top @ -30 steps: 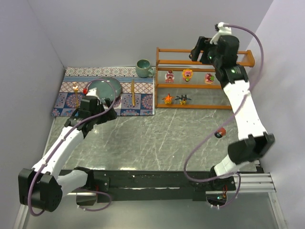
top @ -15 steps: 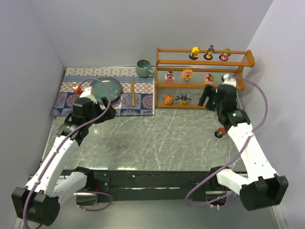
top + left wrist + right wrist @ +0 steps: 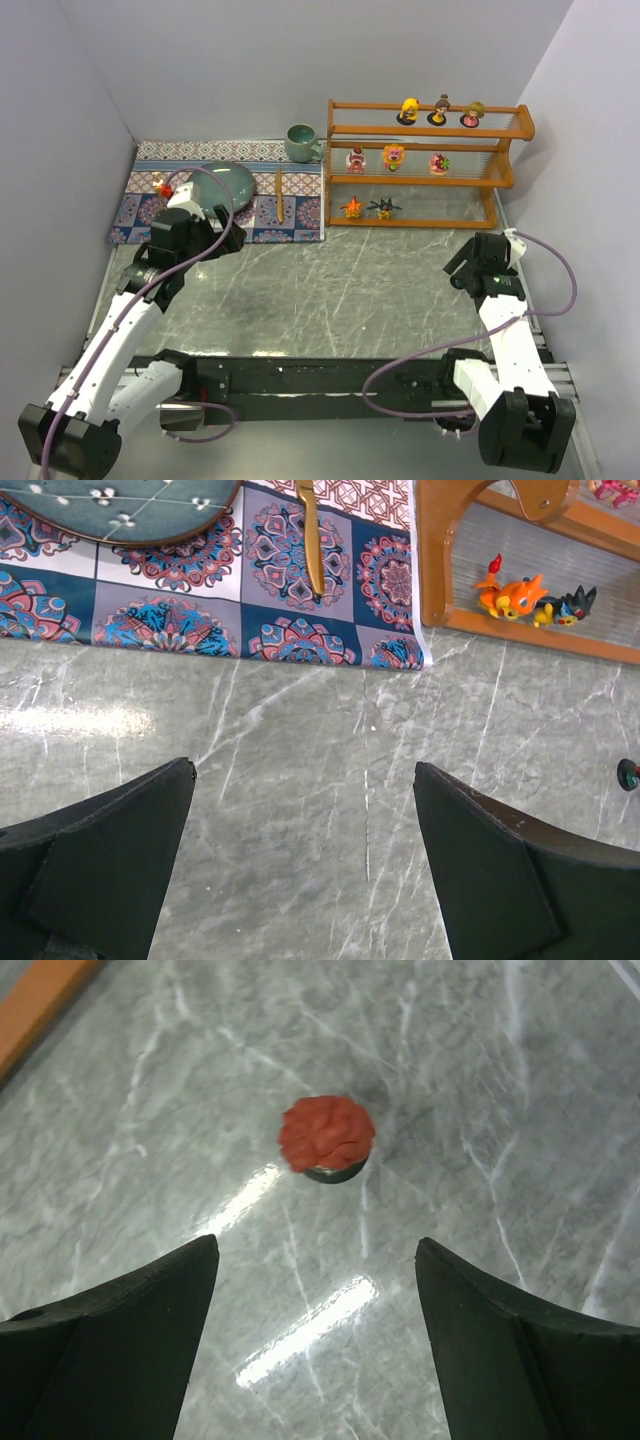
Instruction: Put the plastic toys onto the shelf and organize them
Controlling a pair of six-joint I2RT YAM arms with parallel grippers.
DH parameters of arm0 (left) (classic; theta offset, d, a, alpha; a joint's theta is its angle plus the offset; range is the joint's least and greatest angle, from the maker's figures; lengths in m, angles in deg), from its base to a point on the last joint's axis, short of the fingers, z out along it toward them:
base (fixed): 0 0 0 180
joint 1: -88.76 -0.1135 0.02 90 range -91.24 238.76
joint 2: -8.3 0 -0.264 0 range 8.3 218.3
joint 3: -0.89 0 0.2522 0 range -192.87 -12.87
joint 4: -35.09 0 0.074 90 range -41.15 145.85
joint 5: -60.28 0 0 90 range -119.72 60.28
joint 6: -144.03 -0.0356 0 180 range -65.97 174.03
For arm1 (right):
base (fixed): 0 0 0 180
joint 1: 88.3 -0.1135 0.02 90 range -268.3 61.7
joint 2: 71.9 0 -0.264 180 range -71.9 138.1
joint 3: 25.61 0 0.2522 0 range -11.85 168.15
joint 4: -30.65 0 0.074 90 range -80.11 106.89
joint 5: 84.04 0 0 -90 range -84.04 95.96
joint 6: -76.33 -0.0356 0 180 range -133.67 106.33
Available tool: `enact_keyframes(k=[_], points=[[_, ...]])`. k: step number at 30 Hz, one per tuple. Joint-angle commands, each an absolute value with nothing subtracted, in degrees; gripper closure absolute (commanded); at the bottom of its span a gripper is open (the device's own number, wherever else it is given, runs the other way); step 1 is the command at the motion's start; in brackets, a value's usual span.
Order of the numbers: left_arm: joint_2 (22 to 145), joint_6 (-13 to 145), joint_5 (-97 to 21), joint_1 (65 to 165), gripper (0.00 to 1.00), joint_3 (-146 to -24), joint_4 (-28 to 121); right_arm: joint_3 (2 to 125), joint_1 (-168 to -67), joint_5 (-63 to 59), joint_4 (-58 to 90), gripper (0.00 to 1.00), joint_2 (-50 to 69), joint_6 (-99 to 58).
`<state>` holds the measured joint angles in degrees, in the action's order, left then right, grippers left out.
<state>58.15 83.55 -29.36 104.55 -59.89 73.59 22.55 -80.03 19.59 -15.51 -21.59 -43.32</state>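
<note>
Grey marbled table [image 3: 330, 290], bounded by pale lilac walls [image 3: 250, 60]. At its far left lies a patterned mat [image 3: 300, 222] of blue, pink and white medallion squares. On the mat:
- a teal plate [image 3: 228, 183] with small white flecks, partly hidden
- just right of it, a slim gold-coloured knife [image 3: 279, 195] lying front to back
- at the mat's far right corner, an upright teal mug [image 3: 298, 142], handle to the right

We see bright, even overhead light, soft faint shadows. White glare patches on glossy tabletop [image 3: 480, 1080] in both wrist views. Top view sharp; red toy [image 3: 326, 1135] slightly soft.
</note>
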Motion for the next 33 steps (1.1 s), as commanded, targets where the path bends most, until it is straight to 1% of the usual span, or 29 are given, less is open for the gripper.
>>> enact_keyframes(k=[1,6,8,18,23,33], points=[[56.9,82.6,-27.5,105.6,0.03,-59.7,72.6,20.9,-78.5,22.3,-9.9,0.18,-20.7,-45.3],[57.0,82.6,-27.8,106.0,0.03,-59.9,72.8,18.1,-78.4,21.4,-4.7,0.22,-19.9,-46.3],[57.1,82.7,-27.9,106.1,0.03,-59.8,72.8,19.2,-78.5,22.1,-5.3,0.27,-18.6,-46.7],[57.3,82.6,-27.7,106.1,0.03,-59.9,72.8,21.5,-78.5,22.1,-5.4,0.28,-12.1,-49.0],[57.4,82.7,-27.5,106.2,0.03,-59.9,72.8,21.9,-78.5,23.7,-4.9,0.32,-11.2,-50.1],[57.4,82.5,-26.9,106.8,0.03,-59.9,72.9,21.9,-78.5,24.4,-1.8,0.34,-7.9,-51.5]])
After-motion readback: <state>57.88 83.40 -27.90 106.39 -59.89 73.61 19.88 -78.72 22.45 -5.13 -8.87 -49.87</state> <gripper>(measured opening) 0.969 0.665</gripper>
